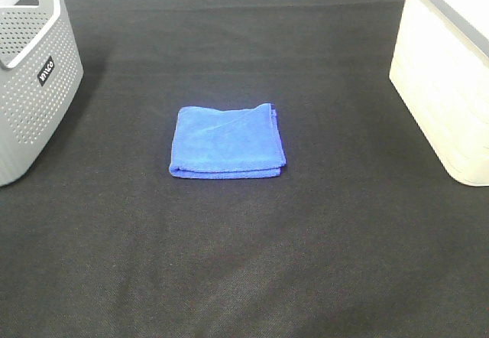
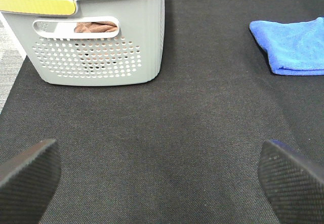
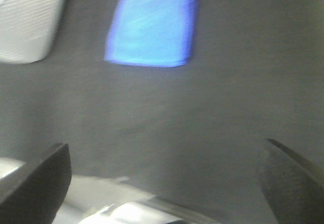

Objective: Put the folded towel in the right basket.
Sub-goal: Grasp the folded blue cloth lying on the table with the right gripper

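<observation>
The folded blue towel (image 1: 228, 141) lies flat on the black cloth in the middle of the table. It also shows in the left wrist view (image 2: 294, 46) and, blurred, in the right wrist view (image 3: 152, 29). The right basket (image 1: 447, 70) is cream-white and stands at the table's right edge. Neither gripper shows in the high view. My left gripper (image 2: 157, 176) is open and empty, high over the cloth, well short of the towel. My right gripper (image 3: 164, 181) is open and empty, with the towel some way ahead of it.
A grey perforated basket (image 1: 30, 86) stands at the left edge; the left wrist view (image 2: 96, 36) shows brown cloth inside it. My white left arm shows under the right gripper. The black cloth (image 1: 244, 261) covers the table.
</observation>
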Controlling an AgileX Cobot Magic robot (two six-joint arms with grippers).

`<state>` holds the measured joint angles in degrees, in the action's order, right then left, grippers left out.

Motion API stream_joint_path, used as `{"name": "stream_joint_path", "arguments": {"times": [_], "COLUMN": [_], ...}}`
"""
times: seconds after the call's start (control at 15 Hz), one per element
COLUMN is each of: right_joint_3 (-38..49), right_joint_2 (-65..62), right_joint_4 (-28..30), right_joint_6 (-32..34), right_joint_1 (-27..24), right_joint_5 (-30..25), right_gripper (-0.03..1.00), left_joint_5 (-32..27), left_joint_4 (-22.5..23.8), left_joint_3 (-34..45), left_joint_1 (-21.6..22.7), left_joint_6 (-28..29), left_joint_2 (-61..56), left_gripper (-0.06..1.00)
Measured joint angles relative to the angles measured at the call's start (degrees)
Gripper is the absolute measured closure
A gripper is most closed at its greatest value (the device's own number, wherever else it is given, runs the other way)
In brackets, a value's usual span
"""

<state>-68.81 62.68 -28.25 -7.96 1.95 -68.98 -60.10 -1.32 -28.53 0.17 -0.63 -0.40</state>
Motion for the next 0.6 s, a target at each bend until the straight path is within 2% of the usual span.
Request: {"name": "stream_joint_path", "arguments": {"times": [0.13, 0.2, 0.33, 0.6], "right_joint_3": [-0.2, -0.4, -2.4, -11.7], "right_joint_2": [8.5, 15.9, 27.6, 48.2], "right_joint_4": [-3.9, -4.6, -6.1, -7.6], "right_joint_6": [-0.4, -0.4, -0.4, -0.4], "right_joint_1": [5.6, 12.0, 17.1, 18.3], "right_joint_5": [4.8, 11.2, 17.1, 21.1], "right_gripper": [0.0, 0.0, 0.0, 0.0], "left_joint_5": [0.0, 0.0, 0.0, 0.0], "left_joint_4": [0.0, 0.0, 0.0, 0.0], "left_joint_3": [0.0, 0.0, 0.0, 0.0], "left_joint_1": [0.0, 0.0, 0.0, 0.0], "left_joint_6": [0.0, 0.0, 0.0, 0.0], "left_joint_2": [0.0, 0.0, 0.0, 0.0], "left_gripper": [-0.04, -0.04, -0.04, -0.04]}}
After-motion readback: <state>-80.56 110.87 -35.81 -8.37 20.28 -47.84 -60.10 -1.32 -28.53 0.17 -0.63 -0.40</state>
